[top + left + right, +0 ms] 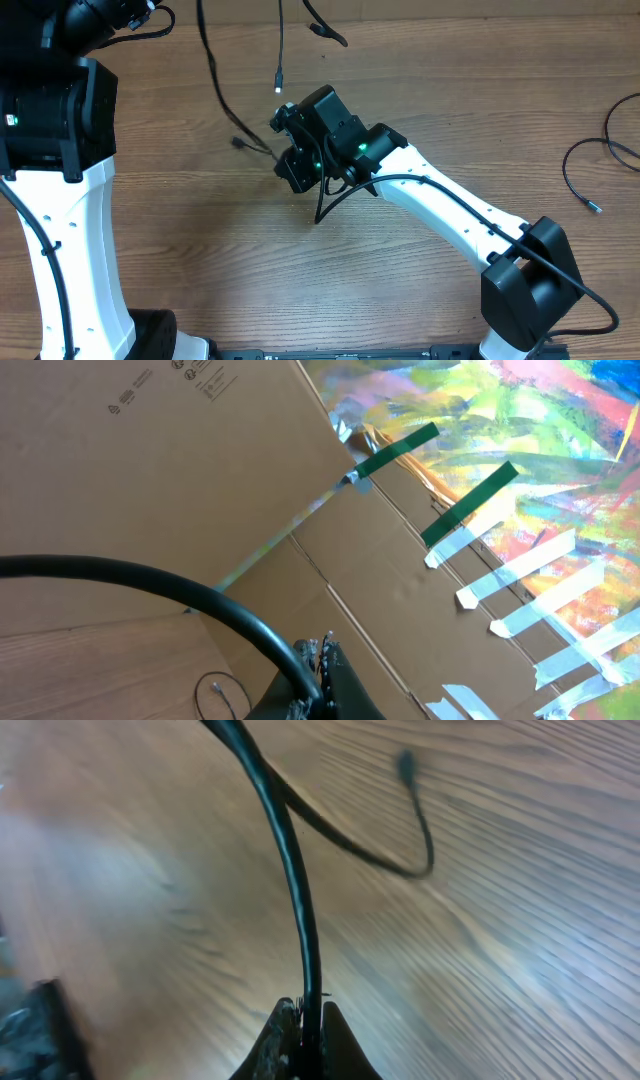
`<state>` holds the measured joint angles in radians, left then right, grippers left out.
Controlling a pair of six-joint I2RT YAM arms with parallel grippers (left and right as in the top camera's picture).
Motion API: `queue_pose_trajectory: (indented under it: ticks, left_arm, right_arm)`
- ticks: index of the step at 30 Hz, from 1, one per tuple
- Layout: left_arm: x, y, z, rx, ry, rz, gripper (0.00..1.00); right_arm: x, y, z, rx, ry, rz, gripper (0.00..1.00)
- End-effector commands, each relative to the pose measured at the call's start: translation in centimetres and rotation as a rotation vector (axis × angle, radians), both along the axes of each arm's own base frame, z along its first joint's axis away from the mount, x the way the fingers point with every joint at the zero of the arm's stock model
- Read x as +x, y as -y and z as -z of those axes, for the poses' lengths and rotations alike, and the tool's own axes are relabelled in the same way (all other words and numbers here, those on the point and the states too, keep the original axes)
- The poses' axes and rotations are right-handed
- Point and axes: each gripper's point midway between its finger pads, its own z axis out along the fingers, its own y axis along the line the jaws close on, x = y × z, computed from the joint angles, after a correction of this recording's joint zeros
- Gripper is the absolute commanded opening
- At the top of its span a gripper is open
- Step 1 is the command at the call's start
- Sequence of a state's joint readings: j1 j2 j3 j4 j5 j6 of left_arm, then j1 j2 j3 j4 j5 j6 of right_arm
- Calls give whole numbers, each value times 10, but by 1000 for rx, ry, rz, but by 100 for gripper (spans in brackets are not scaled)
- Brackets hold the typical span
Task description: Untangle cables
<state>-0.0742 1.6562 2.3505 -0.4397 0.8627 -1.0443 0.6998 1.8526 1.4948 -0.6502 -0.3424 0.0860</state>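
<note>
Above the wooden table (200,250), the right gripper (305,1017) clamps one cable (305,920); the left gripper's (340,690) state is unclear.

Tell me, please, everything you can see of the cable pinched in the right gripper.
The cable is a thin, glossy black cord that looks rubber-coated. The fingers of the right gripper are closed on it, and it runs almost straight away from them. A second strand branches off, curves round and ends in a small dark plug over the wooden table. In the overhead view the long strand runs out of the top of the picture.
</note>
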Motion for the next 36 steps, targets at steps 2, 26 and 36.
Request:
queue_pose_trajectory:
  ticks: [2, 26, 36]
  left_arm:
    - [-7, 0, -6, 36, 67, 4, 4]
    - [39, -125, 75, 244, -153, -397, 4]
    - [45, -148, 102, 342, -225, -527, 4]
  right_arm:
    - [28, 38, 17, -180, 78, 168, 4]
    - [115, 301, 35, -359, -76, 863, 4]
    - [112, 381, 37, -403, -106, 1006, 4]
